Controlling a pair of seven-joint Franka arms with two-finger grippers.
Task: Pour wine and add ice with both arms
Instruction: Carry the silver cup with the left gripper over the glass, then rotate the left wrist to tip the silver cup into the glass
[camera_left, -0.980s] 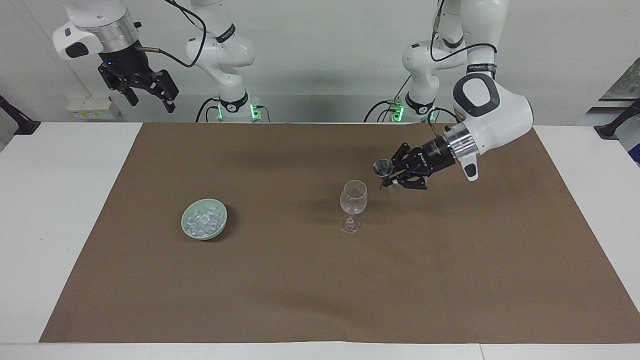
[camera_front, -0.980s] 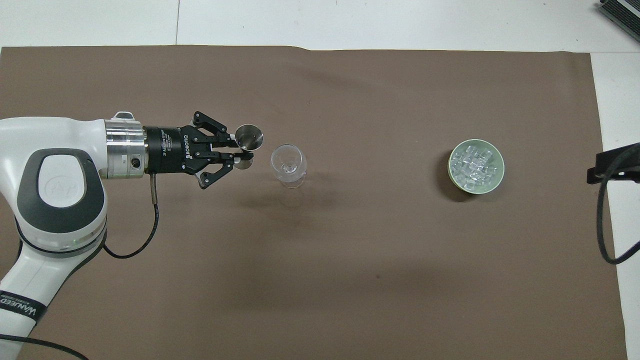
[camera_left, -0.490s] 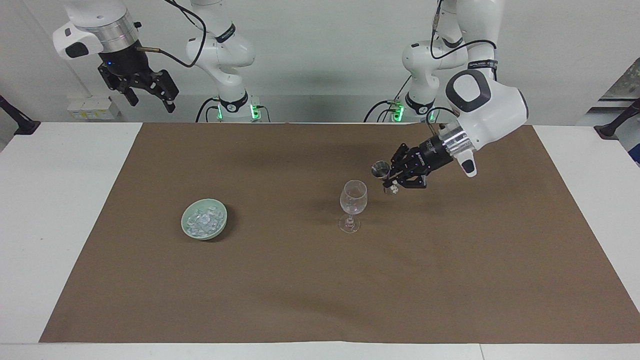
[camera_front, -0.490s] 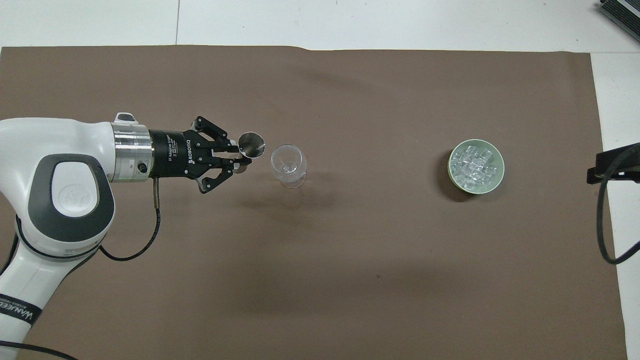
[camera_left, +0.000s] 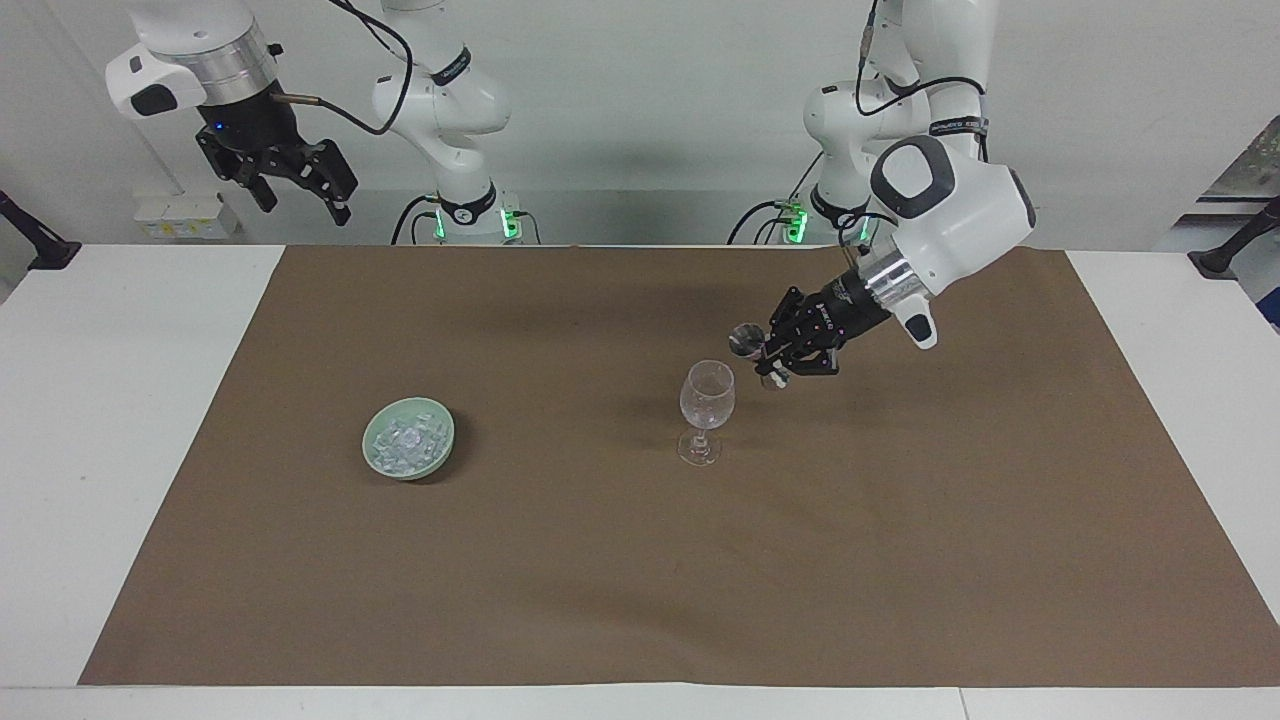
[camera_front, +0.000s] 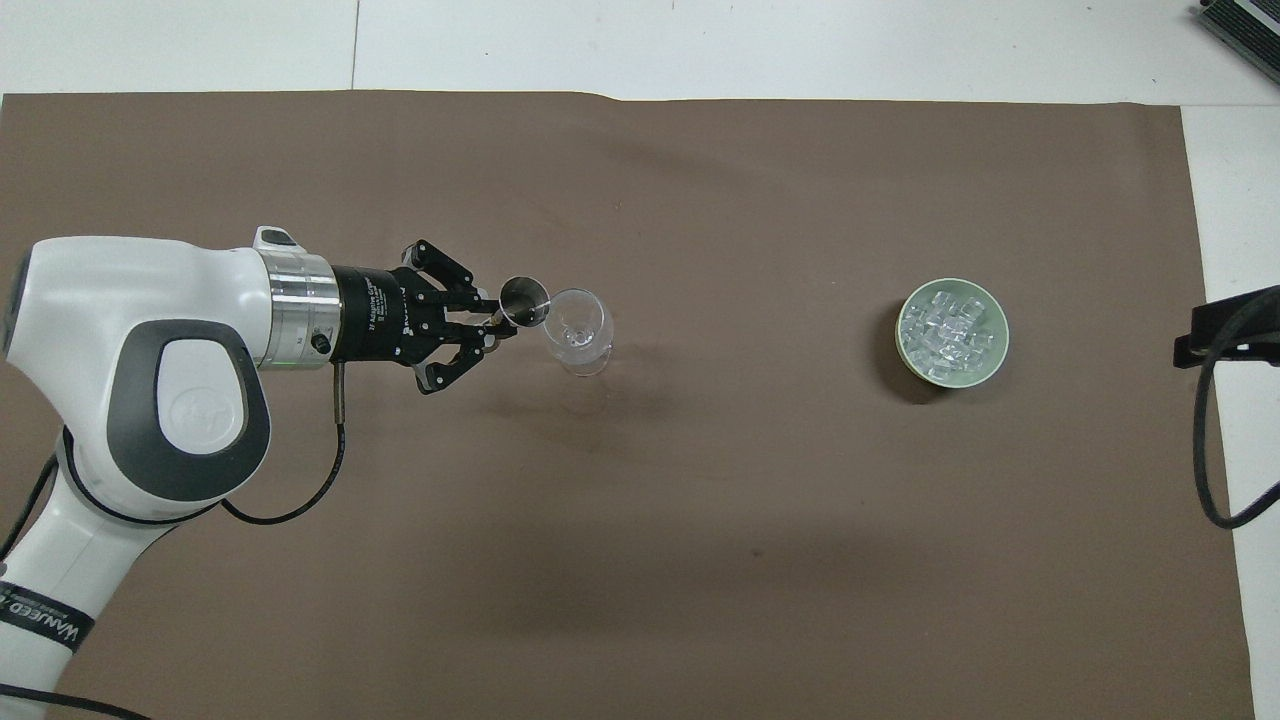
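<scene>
The ice (camera_left: 405, 441), a heap of small clear-whitish cubes, fills a pale green round bowl (camera_left: 441, 441) standing on the brown paper sheet (camera_left: 640, 560) at about eight o'clock from the table's centre in the facing view, toward the right arm's end. Near the centre stands an upright clear stemmed wine glass (camera_left: 707, 408), well apart from the bowl. At one o'clock from the glass's rim, the left gripper (camera_left: 768, 362) hangs in the air over the sheet just beside the glass, its fingertips pressed together on the waist of a small double-ended steel measuring cup (camera_left: 746, 343), which is tipped with its mouth toward the glass. The right gripper (camera_left: 300, 195) waits raised at ten o'clock, above the table's edge nearest the robots, with its fingers spread and nothing between them.

In the overhead view, the ice (camera_front: 948, 331) and its bowl (camera_front: 905, 352) sit at three o'clock on the sheet (camera_front: 700, 560). The wine glass (camera_front: 577, 329) stands at nine o'clock from the bowl. The left gripper (camera_front: 492, 324) reaches in level from nine o'clock, pinching the measuring cup (camera_front: 524, 301), whose rim overlaps the glass's rim from this angle. The right gripper is partly out of frame here, at the right edge.
</scene>
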